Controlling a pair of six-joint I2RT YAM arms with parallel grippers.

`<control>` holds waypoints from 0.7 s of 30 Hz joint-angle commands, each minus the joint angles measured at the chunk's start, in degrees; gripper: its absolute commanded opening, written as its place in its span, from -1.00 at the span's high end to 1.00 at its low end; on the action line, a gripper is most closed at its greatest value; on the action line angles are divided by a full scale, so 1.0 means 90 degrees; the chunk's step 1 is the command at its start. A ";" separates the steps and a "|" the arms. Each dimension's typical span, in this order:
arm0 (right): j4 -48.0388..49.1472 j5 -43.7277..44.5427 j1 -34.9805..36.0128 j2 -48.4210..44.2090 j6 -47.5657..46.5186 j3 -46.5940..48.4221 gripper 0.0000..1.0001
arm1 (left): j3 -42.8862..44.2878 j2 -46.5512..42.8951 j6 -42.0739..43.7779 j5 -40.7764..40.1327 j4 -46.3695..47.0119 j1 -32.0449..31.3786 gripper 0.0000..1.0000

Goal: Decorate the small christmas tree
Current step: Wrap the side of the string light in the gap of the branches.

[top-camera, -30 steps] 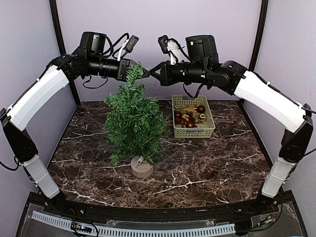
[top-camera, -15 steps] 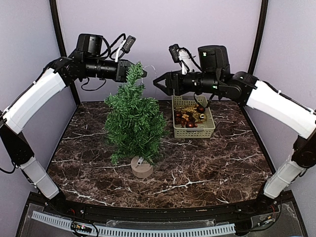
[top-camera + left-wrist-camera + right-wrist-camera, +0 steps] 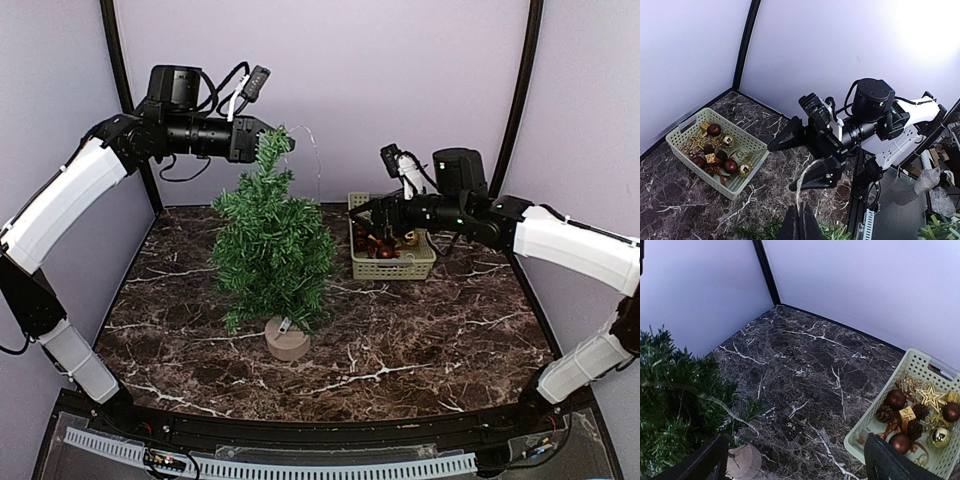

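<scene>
Upper centre, a thin pale strand (image 3: 799, 189) is apparently pinched by the left gripper (image 3: 286, 147) beside the bristly green tree (image 3: 272, 250); the right gripper (image 3: 366, 214) is spread.

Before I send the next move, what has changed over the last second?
The right gripper opened and swung away from the treetop, right and down toward the basket. The left gripper closed on the thin wire there. The small christmas tree and basket have not moved.

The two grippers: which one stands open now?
The right gripper, jaws spread wide near the basket; the left gripper is pinched shut on a thin pale strand.
</scene>
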 commanded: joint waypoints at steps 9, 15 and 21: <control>0.0823 -0.0829 0.0089 0.0568 -0.2115 0.0230 -0.88 | 0.0403 0.0040 0.0059 0.0426 -0.0185 -0.0005 1.00; 0.1438 -0.0520 0.0156 0.0980 -0.2768 0.0178 -0.81 | 0.0521 0.0109 0.0071 0.0470 -0.0281 -0.0007 1.00; 0.2039 -0.0149 0.0181 0.1316 -0.3068 0.0215 -0.76 | 0.0690 0.0215 0.0093 0.0536 -0.0400 -0.0007 1.00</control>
